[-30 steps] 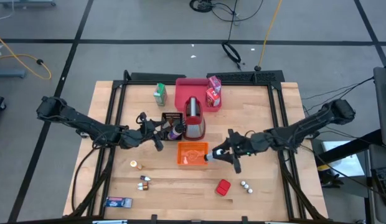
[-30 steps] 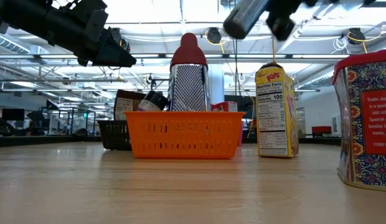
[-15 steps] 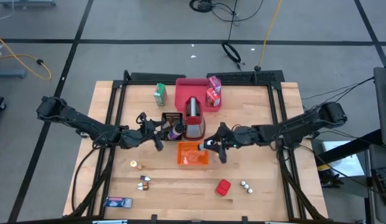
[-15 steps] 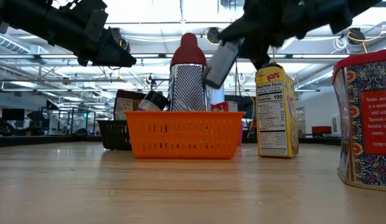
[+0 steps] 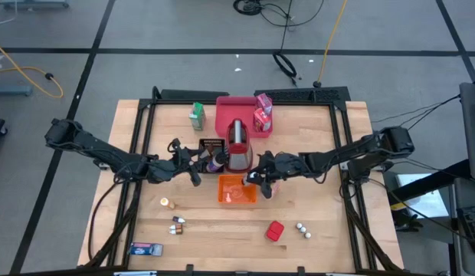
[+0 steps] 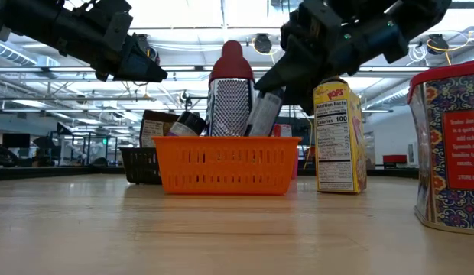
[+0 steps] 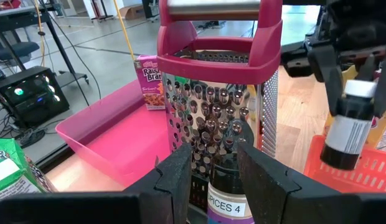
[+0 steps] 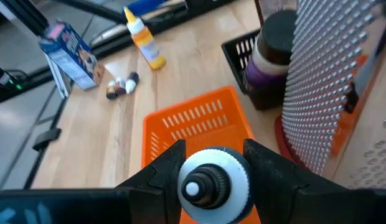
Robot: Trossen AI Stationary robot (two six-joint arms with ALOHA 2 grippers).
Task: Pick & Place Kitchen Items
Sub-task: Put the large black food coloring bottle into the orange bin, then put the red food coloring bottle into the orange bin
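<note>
My right gripper (image 5: 257, 179) is over the orange basket (image 5: 226, 198), shut on a dark bottle (image 6: 264, 113) with a white cap and a white label. The bottle also shows in the left wrist view (image 7: 346, 133) and the right wrist view (image 8: 211, 180). My left gripper (image 5: 193, 170) is open in the air beside the black basket (image 5: 207, 146). A dark spice bottle (image 7: 228, 194) leans in that basket and shows beyond the gap between the fingers, apart from them in the low view (image 6: 188, 123). My right gripper pinches the bottle's cap end (image 7: 358, 92) between its two fingers (image 8: 165, 165). The fingers come slanting down from the table's right side. The bottle hangs tilted below them, and its lower end (image 6: 254, 131) is down behind the orange basket's rim.
A red-and-silver grater (image 5: 238, 146) stands just beyond the orange basket, and a pink tray (image 5: 225, 115) lies behind it. Cartons (image 5: 262, 113) and a green carton (image 5: 196, 115) stand at the far side. A red box (image 5: 274, 231), small shakers (image 5: 303, 228) and a blue packet (image 5: 145, 249) lie near the front.
My right gripper has gone toward the table's left edge and down with the bottle, from beside the orange basket to over it. The bottle has come down from well above the basket until its lower end is inside the basket's rim.
</note>
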